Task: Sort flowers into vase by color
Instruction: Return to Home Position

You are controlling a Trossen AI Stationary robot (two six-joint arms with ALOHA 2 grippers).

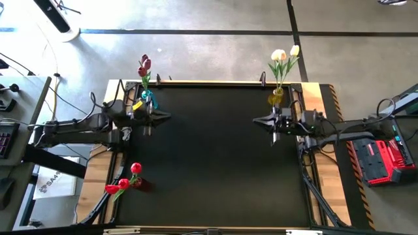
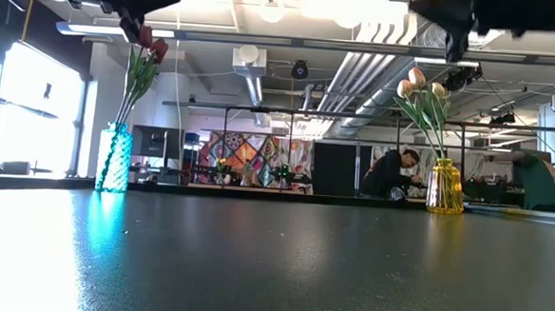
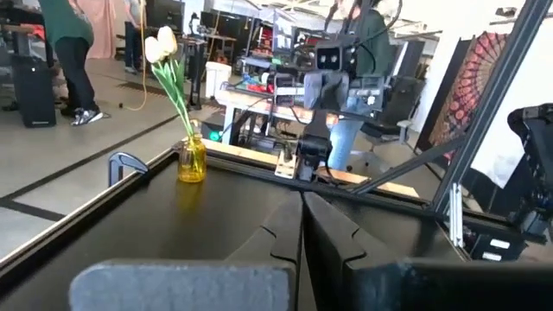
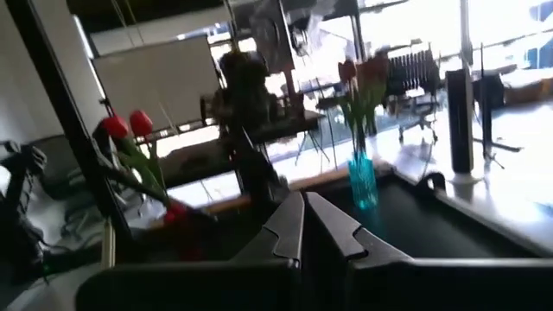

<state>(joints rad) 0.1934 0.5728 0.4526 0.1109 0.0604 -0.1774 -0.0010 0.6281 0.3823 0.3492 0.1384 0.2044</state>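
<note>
Left arm (image 1: 78, 124) and right arm (image 1: 333, 125) hold jaws together over the worktop (image 1: 215, 163); the vase (image 1: 144, 186) holding the red tulips (image 1: 124, 183) is barely discernible.

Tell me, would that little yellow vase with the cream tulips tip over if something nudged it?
Probably yes: the yellow vase is narrow, while its cream tulips rise far above it and lean sideways, so weight sits high. It looks translucent, perhaps glass, so possibly slippery and breakable. The thin stems would likely flex.
</note>
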